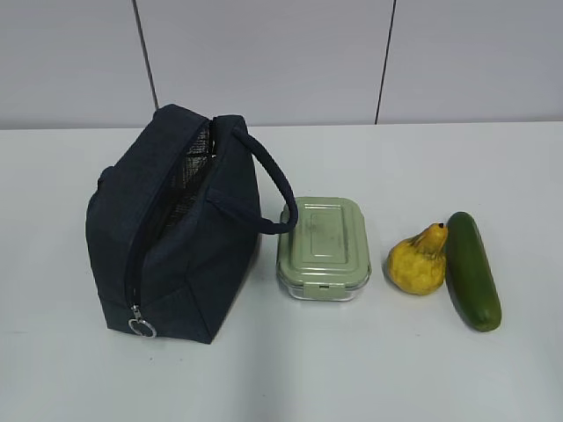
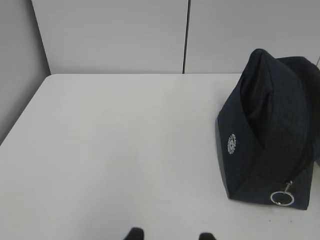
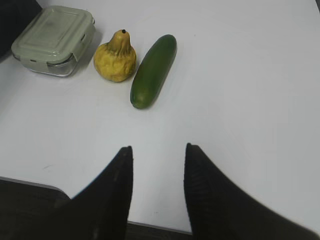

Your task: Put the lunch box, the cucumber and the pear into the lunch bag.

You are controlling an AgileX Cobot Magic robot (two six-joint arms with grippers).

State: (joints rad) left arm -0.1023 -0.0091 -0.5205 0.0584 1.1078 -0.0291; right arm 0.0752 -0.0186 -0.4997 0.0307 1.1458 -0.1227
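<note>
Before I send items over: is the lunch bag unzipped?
Open. The lunch bag gapes along its top, silvery lining showing, ring pull at the bottom.

Lunch bag [image 1: 189, 251]: dark navy, silvery lining, silver ring pull [image 1: 142, 328], small white round emblem [image 2: 231, 144] on one end. Lunch box [image 1: 323, 248]: clear glass, pale sage-green lid. Pear [image 1: 419, 261]: yellow, orange-tinged neck, dark stem tip. Cucumber [image 1: 472, 270]: dark green. Table [image 1: 369, 360]: white. Gripper fingers [image 3: 115, 195]: black.
</note>
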